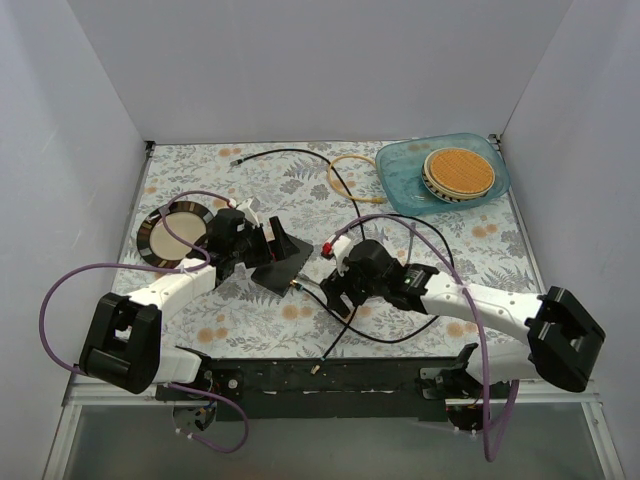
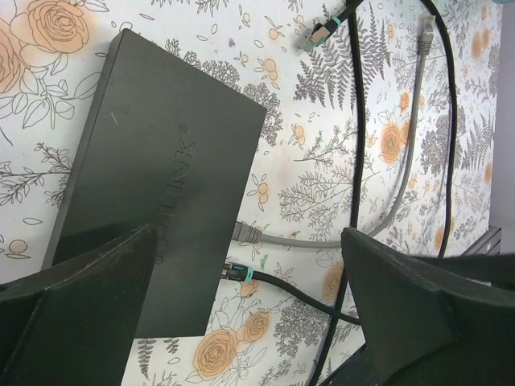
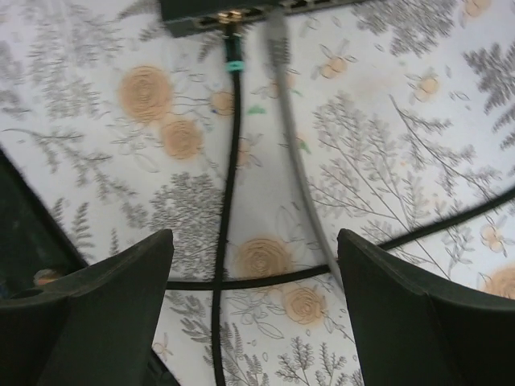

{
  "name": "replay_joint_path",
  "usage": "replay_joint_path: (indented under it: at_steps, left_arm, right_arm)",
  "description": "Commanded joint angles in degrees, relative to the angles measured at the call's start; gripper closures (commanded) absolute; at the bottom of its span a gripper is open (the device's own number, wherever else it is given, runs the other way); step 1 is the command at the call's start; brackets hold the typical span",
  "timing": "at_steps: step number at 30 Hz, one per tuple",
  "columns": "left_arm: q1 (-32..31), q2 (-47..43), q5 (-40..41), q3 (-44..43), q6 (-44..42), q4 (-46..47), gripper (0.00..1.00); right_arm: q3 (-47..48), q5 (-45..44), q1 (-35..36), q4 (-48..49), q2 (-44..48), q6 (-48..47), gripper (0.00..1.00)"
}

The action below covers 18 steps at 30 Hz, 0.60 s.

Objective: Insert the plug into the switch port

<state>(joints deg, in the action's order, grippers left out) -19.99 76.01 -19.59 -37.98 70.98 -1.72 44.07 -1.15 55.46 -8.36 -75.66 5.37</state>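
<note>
Overhead: I am seeing the flat black rectangular switch box (image 1: 285,262) lying between both arms. Left wrist: my left gripper (image 2: 248,241) is gaping open over it. Right wrist: my right gripper (image 3: 256,237) is gaping empty; the black green-banded plug (image 3: 232,36) is sitting in its switch port (image 3: 229,10).

Counter (image 1: 210,165) is showing a white cloth printed with orange roses and grey ferns. Switch (image 2: 153,177) is reading glossy black, with faint lettering in the same tone. Black cable (image 3: 232,145) is wearing a teal band (image 3: 233,66) near its end. Grey cable (image 3: 294,153) is running plain grey. At the far right corner, tray (image 1: 400,178) is showing translucent teal and disc (image 1: 458,170) tan with a pale rim. At the left edge, plate (image 1: 148,236) is showing a dark rim and cream middle.
</note>
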Motion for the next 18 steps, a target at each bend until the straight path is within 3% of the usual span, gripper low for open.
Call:
replay_joint_path:
  at_steps: [1,13,15,18]
  left_arm:
    - [0.04,-1.48,-1.24,-0.60,0.21,0.40,0.02]
    - [0.12,-3.67,2.54,-1.66,1.79,-0.31,0.02]
    - [0.12,-3.94,3.16,-2.01,1.97,-0.83,0.02]
    - [0.12,-3.94,3.69,-2.54,1.97,-1.53,0.02]
  right_arm:
    - [-0.83,7.92,1.75,4.68,4.11,-5.10,0.11]
    - [-2.77,7.65,1.75,5.55,6.23,-5.19,0.11]
    - [-3.12,4.07,1.75,6.42,5.61,-4.93,0.11]
    - [-0.58,-11.02,1.23,3.98,2.72,-0.46,0.11]
